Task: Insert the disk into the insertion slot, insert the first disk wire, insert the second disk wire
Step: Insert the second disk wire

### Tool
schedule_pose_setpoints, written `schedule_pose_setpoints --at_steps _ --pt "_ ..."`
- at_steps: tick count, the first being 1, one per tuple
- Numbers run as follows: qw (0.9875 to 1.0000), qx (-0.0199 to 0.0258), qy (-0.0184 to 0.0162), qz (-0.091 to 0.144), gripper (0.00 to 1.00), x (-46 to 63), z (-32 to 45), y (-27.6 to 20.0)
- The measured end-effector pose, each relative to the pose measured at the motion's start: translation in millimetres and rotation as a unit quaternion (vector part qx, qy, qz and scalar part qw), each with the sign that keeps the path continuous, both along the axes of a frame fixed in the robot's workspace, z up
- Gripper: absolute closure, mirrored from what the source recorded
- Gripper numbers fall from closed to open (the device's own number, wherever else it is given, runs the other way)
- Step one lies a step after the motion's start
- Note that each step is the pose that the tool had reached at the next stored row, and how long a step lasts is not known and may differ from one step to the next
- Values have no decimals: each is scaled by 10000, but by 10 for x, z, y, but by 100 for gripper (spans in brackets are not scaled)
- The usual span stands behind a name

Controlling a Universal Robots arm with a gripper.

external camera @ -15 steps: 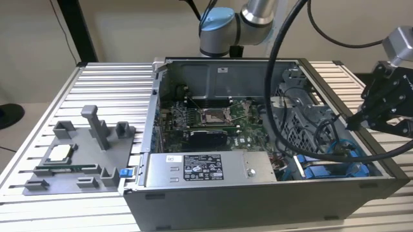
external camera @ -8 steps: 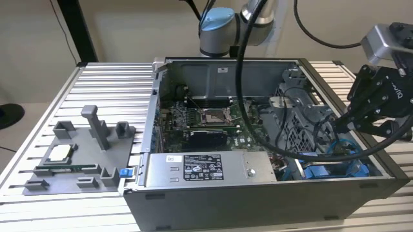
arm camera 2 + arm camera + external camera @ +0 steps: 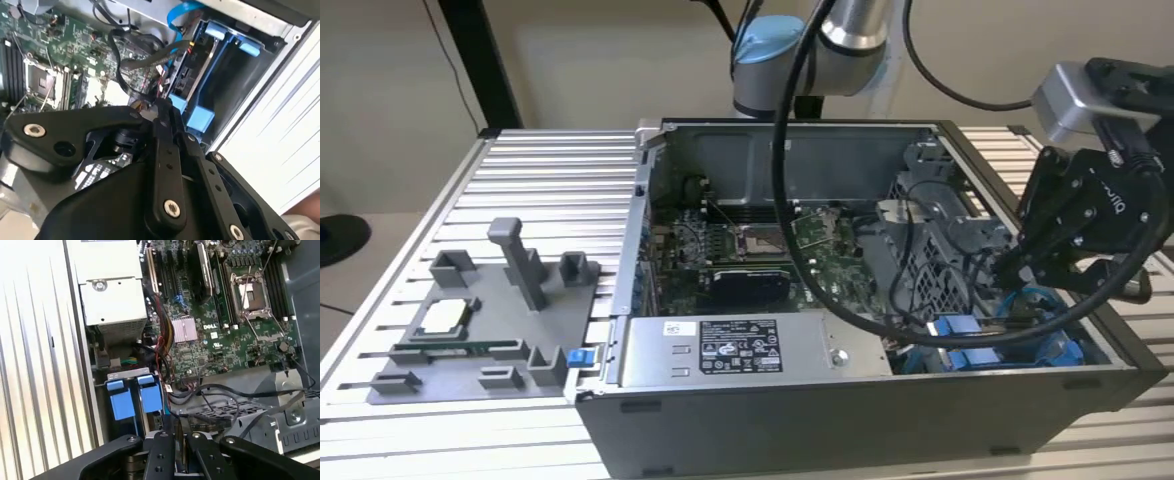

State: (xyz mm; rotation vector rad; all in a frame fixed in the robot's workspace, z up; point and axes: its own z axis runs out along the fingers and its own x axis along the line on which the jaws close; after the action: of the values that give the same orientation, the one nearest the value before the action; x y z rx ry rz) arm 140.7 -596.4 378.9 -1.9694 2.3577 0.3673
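Observation:
The insertion slot (image 3: 201, 116) is a bay with blue plastic rails and tabs in the open computer case's corner, at the exterior view's right (image 3: 974, 345); its two blue tabs (image 3: 129, 399) face me in the first wrist view. A dark flat unit (image 3: 181, 80) stands between the blue rails; I cannot tell whether it is the disk. My black gripper (image 3: 1014, 265) hangs just over this bay, its fingers pressed together (image 3: 161, 106) (image 3: 179, 432); whether anything is pinched between them is hidden. Grey wires (image 3: 225, 407) loop beside the fingertips.
The motherboard (image 3: 220, 315) fills the case floor. A grey labelled power-supply box (image 3: 734, 350) lies along the case's front wall. A perforated cage (image 3: 280, 425) stands next to the bay. A grey fixture with parts (image 3: 480, 320) sits on the slatted table at the exterior view's left.

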Motion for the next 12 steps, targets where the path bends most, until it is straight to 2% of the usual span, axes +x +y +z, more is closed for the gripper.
schedule_pose_setpoints --at_steps 5,6,9,12 --pt "9993 -83 -10 352 100 0 -12 0" --pt "9991 -96 -36 420 100 0 -16 0" --pt "9984 -128 -156 533 100 1 -29 0" --pt "9979 -188 -221 581 100 0 -48 0"
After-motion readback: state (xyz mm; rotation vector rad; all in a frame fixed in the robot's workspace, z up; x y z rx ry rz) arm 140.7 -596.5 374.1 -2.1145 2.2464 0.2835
